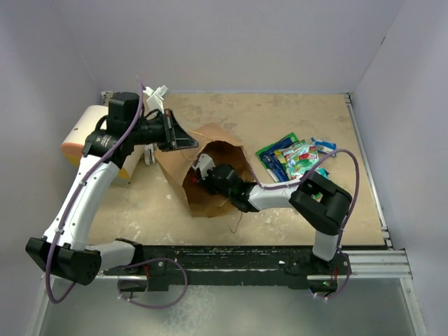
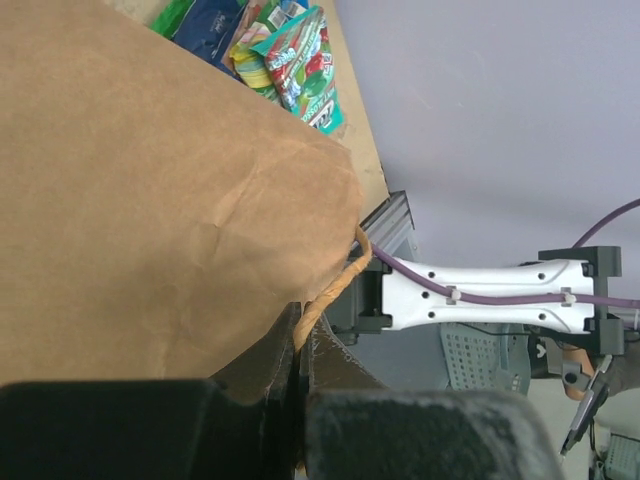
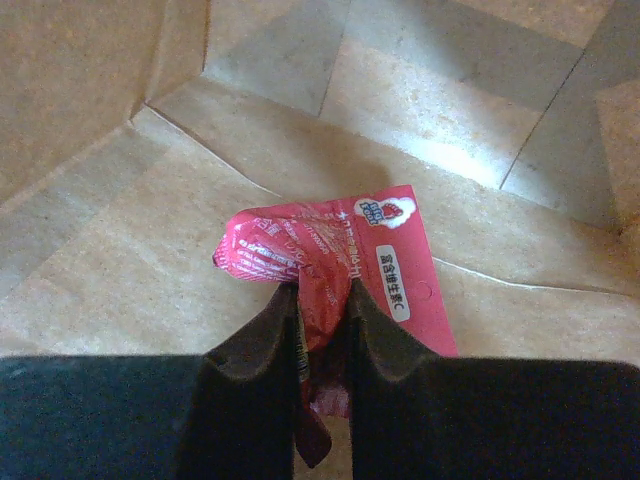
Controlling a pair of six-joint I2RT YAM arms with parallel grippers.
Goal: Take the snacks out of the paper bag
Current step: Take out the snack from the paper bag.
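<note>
**Red packet gripped inside bag**

The bag [image 1: 217, 136] lies on its side on the surface [image 1: 280, 112]. The left claw [image 2: 300, 405] is clamped on the bag's twisted handle [image 2: 335, 290]. The right claw [image 3: 322, 310], inside the bag, is clamped on the red packet [image 3: 330, 250]. That packet lies dead ahead on the inner wall, long axis crosswise to the jaws. Other packets [image 1: 294, 157] lie outside, right of the bag.

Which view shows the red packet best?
Right wrist: the red packet lies close and clear, pinched between the fingers inside the paper bag. In top external the right gripper largely covers it; left wrist shows only the bag's outside.
</note>
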